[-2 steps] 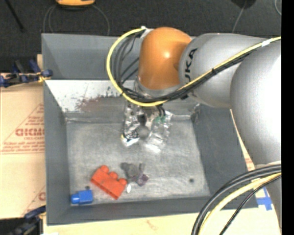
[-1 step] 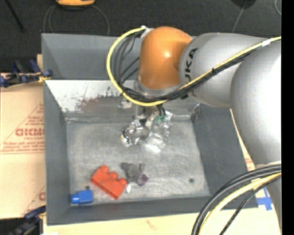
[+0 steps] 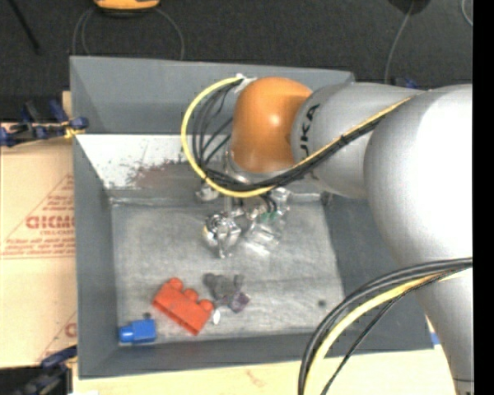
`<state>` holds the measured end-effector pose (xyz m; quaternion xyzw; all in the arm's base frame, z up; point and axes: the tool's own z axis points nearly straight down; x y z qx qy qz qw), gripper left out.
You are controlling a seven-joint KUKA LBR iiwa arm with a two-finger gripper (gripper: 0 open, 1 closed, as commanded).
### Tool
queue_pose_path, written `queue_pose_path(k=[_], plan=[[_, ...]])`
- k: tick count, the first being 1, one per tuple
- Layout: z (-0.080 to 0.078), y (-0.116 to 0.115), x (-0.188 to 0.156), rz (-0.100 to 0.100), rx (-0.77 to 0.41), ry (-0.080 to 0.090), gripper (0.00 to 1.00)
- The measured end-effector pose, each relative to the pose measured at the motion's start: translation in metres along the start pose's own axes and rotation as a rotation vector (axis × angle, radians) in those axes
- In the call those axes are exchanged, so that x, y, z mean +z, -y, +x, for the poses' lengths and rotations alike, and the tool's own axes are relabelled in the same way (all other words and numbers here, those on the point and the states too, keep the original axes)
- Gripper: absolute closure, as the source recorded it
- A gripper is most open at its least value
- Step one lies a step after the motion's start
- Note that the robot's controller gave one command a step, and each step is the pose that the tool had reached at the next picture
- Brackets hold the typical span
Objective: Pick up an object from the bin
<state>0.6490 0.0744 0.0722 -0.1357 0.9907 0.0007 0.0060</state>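
Dark flooring is seen around a grey metal bin point(image 3: 95, 245) with sloping walls and a speckled floor. At the far left of that floor, in the near left corner, a small blue plastic block point(image 3: 137, 332) is laid close to the front wall. Just to its right a red plastic building brick point(image 3: 181, 304) with raised studs is set at a slant, its left end beside the blue block (whether the two touch cannot be told). At the brick's right end a tiny white bit point(image 3: 216, 317) is found, and just behind that bit a small grey and purple piece point(image 3: 228, 290) is placed on the front half of the floor. Further back, over the middle of the floor and toward the rear wall, the silvery gripper point(image 3: 224, 239) is lowered close to the bin floor; of the loose things, the small grey and purple piece is the nearest to it, lying in front of it and apart from it. Whether the gripper is spread or pressed together cannot be told, nor whether anything is pinched in it. Above the gripper the wrist is capped by a rounded orange cover point(image 3: 267, 126), around which yellow and black cables point(image 3: 199, 138) are looped. From there the thick silver arm point(image 3: 395, 163) is carried off to the right.
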Motion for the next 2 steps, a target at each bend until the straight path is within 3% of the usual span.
queue_pose_path(k=[1, 2], plan=[[-0.003, 0.000, -0.006, 0.001, 0.000, 0.008, 1.00], [-0.003, 0.005, -0.128, 0.003, 0.008, 0.001, 1.00]])
